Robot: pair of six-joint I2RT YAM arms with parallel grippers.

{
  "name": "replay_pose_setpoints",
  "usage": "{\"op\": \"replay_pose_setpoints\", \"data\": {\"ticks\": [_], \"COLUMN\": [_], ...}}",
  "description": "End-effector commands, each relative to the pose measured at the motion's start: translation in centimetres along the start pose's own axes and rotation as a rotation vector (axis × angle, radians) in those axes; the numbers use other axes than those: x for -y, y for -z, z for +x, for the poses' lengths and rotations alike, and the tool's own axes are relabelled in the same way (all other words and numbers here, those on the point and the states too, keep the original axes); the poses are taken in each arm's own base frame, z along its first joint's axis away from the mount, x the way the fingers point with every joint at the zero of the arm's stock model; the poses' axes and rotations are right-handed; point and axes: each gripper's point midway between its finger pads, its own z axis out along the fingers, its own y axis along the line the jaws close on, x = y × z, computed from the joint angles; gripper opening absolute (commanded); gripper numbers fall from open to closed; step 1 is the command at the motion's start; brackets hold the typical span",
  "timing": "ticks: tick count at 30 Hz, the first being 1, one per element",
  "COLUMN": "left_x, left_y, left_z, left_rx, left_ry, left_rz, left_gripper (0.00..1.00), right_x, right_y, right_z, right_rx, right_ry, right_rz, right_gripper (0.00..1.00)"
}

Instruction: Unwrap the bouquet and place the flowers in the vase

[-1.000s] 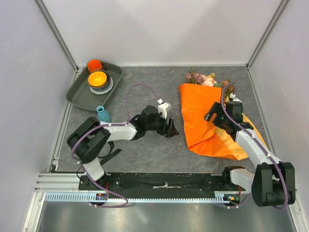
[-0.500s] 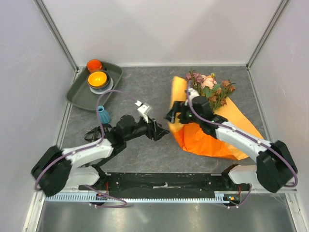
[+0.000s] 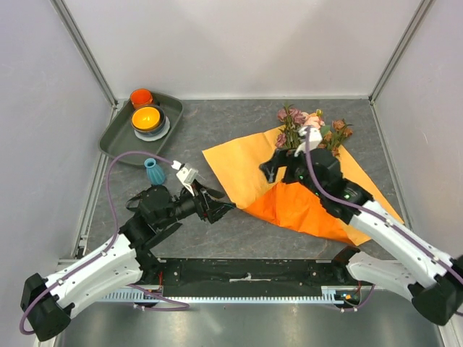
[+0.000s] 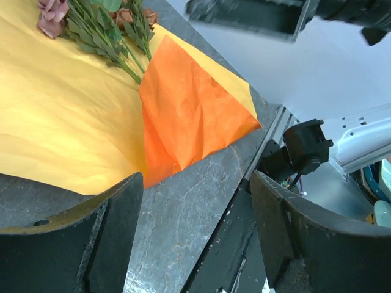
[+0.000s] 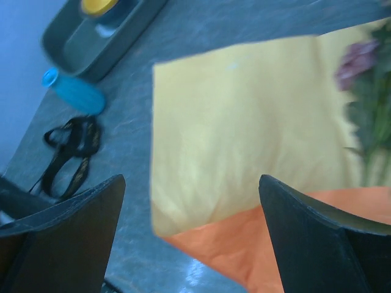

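Top view: bright, even, diffuse light; shadows faint and soft, sharp edge to edge. Walls (image 3: 239, 43) slightly washed out, no glare. Left wrist view: paper (image 4: 67, 110) crisp, near foreground dark, top-right background pale grey. Right wrist view: motion blur all over; flowers (image 5: 359, 58) smeared, vase (image 5: 73, 93) fuzzy.

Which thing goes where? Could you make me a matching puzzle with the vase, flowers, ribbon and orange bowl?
1 vase
2 flowers
3 black ribbon
4 orange bowl

a in the grey tray
b lying on the opened paper
c in loose loops on the table
d standing next to the tray

Pairs: 1-d, 2-b, 3-c, 4-a
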Motion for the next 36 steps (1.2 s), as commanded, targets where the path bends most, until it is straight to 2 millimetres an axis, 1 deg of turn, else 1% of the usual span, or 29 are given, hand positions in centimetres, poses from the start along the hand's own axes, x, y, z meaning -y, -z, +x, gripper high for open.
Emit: {"op": "replay_pose_setpoints", "data": {"ticks": [1, 2, 3, 5, 6, 7, 8, 9, 10, 11, 13, 14, 15, 16, 17, 18, 20, 21, 22, 23, 25, 26, 27, 28, 29, 31, 34, 35, 36], "left_x": [0.8, 0.8, 0.9, 0.9, 0.9, 1.0, 1.1, 1.1, 1.1, 1.2, 1.1, 1.1, 1.1, 1.1, 1.1, 1.0, 1.2, 1.2, 1.2, 1.3, 1.4, 1.4, 1.6, 1.7, 1.8, 2.1, 2.2, 2.0, 2.5], "left_y": [-0.5, -0.6, -0.7, -1.0, -1.1, -1.0, -1.0, -0.9, -0.8, -0.7, -0.6, -0.6, -0.6, -0.6, -0.6, -0.6, -0.8, -0.9, -1.1, -1.1, -1.6, -1.7, -1.9, -2.2, -2.4, -2.7, -3.6, -4.2, -4.7], "left_z": [0.2, 0.3, 0.4, 0.8, 0.9, 1.1, 1.1, 1.1, 1.3, 1.2, 1.2, 1.2, 1.2, 1.0, 1.0, 1.1, 0.9, 0.8, 0.8, 0.7, 0.4, 0.4, 0.3, 0.0, -0.1, -0.7, -1.2, -0.8, -1.1], "left_rx": [-0.046, -0.056, -0.064, -0.088, -0.093, -0.100, -0.098, -0.095, -0.095, -0.086, -0.077, -0.076, -0.074, -0.070, -0.072, -0.076, -0.078, -0.079, -0.082, -0.084, -0.091, -0.093, -0.096, -0.099, -0.102, -0.096, -0.104, -0.127, -0.140], "left_ry": [0.047, 0.047, 0.047, 0.056, 0.059, 0.068, 0.073, 0.079, 0.087, 0.088, 0.090, 0.092, 0.091, 0.090, 0.091, 0.089, 0.085, 0.083, 0.079, 0.078, 0.078, 0.077, 0.077, 0.077, 0.076, 0.074, 0.083, 0.092, 0.097], "left_rz": [0.020, 0.023, 0.028, 0.034, 0.036, 0.043, 0.048, 0.049, 0.051, 0.053, 0.049, 0.046, 0.046, 0.046, 0.045, 0.044, 0.049, 0.050, 0.050, 0.050, 0.055, 0.056, 0.061, 0.066, 0.068, 0.078, 0.076, 0.070, 0.092], "left_gripper": [0.78, 0.78, 0.78, 0.78, 0.78, 0.78, 0.78, 0.78, 0.78, 0.78, 0.78, 0.78, 0.78, 0.78, 0.78, 0.78, 0.78, 0.78, 0.78, 0.78, 0.78, 0.78, 0.78, 0.78, 0.78, 0.78, 0.78, 0.78, 0.78], "right_x": [8.3, 9.7, 13.1, 14.9, 17.3, 17.6, 17.1, 17.5, 17.3, 16.6, 15.9, 15.4, 14.1, 13.4, 13.0, 12.0, 11.1, 10.2, 9.7, 9.3, 8.0, 7.6, 7.0, 5.8, 5.2, 4.3, 4.5, 4.5, 4.4], "right_y": [2.3, 2.5, 3.0, 3.0, 3.2, 3.0, 2.4, 1.8, 1.4, 1.0, 0.4, 0.4, 0.6, 0.9, 1.5, 2.5, 3.9, 5.2, 5.9, 6.9, 8.4, 9.4, 9.7, 10.2, 10.5, 11.2, 12.9, 13.2, 13.5], "right_z": [-0.9, -1.0, -1.3, -1.1, -1.3, -1.2, -0.6, -0.1, 0.3, 1.3, 3.0, 4.6, 5.3, 6.0, 7.4, 7.7, 9.1, 9.0, 9.4, 10.6, 11.2, 13.2, 14.1, 15.0, 16.5, 16.3, 16.3, 16.4, 16.5], "right_rx": [0.030, 0.025, 0.020, -0.005, -0.004, -0.013, -0.042, -0.061, -0.079, -0.121, -0.177, -0.219, -0.252, -0.278, -0.310, -0.322, -0.346, -0.334, -0.342, -0.380, -0.389, -0.454, -0.482, -0.522, -0.563, -0.547, -0.568, -0.583, -0.596], "right_ry": [0.035, 0.008, -0.053, -0.165, -0.229, -0.268, -0.316, -0.348, -0.365, -0.392, -0.416, -0.437, -0.445, -0.452, -0.465, -0.472, -0.489, -0.486, -0.494, -0.515, -0.528, -0.551, -0.554, -0.609, -0.620, -0.600, -0.497, -0.443, -0.423], "right_rz": [0.352, 0.397, 0.490, 0.484, 0.526, 0.506, 0.447, 0.434, 0.414, 0.363, 0.311, 0.279, 0.206, 0.172, 0.158, 0.131, 0.114, 0.097, 0.087, 0.095, 0.055, 0.058, 0.047, 0.005, -0.028, -0.069, -0.029, -0.039, -0.044], "right_gripper": [0.98, 0.98, 0.98, 0.98, 0.98, 0.98, 0.98, 0.98, 0.98, 0.98, 0.98, 0.98, 0.98, 0.97, 0.97, 0.97, 0.97, 0.97, 0.97, 0.97, 0.97, 0.98, 0.97, 0.98, 0.98, 0.98, 0.98, 0.98, 0.98]}}
